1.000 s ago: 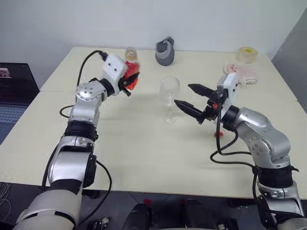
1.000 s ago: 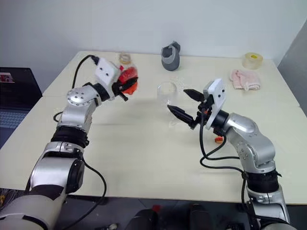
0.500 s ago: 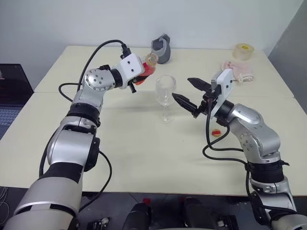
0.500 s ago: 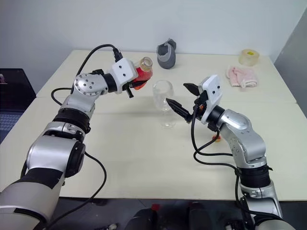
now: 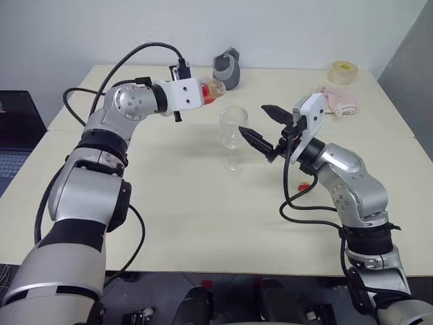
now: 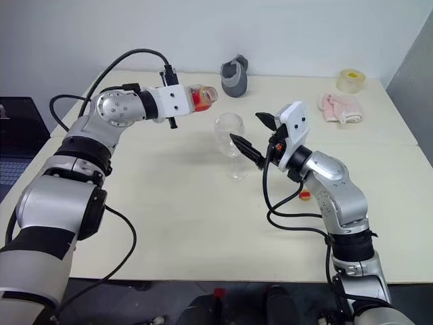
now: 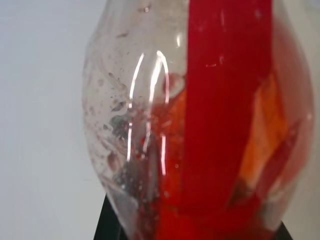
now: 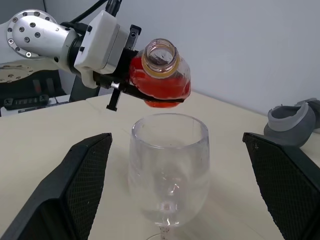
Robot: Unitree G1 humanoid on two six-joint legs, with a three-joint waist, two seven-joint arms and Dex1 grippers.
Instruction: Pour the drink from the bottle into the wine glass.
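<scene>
- Seeing my left gripper point(image 8: 131, 82) clenched on the bottle point(image 8: 162, 75), held up in the air on the left side of the table point(image 5: 203, 217).
- Bottle is tipped roughly level, open mouth with the tan neck ring pointing toward the wine glass point(image 5: 232, 139); no cap on the mouth in the right wrist view.
- Bottle mouth sits above and just beyond the glass rim from the right wrist view; from the head views it's up and to the left of the glass, not touching it.
- The drink point(image 7: 220, 125) is red-orange and pooled in the bottle body; left wrist view has the red label strip running down the clear wall.
- Can't see any liquid in the glass bowl; it looks clear. Can't tell if a stream is leaving the mouth.
- Wine glass stands upright on its foot near table centre.
- My right gripper point(image 5: 260, 125) is spread wide, holding nothing; its fingers point(image 8: 82, 182) point toward the glass bowl from the right, with the bowl just beyond their tips.
- Behind the glass: grey cup-like object point(image 5: 226, 70) near the far edge.
- Far right: roll of tape point(image 5: 343, 71) and a pink cloth point(image 5: 335, 100).
- Small red-orange item point(image 6: 305, 196) on the table beneath my right arm; can't tell what it is.
</scene>
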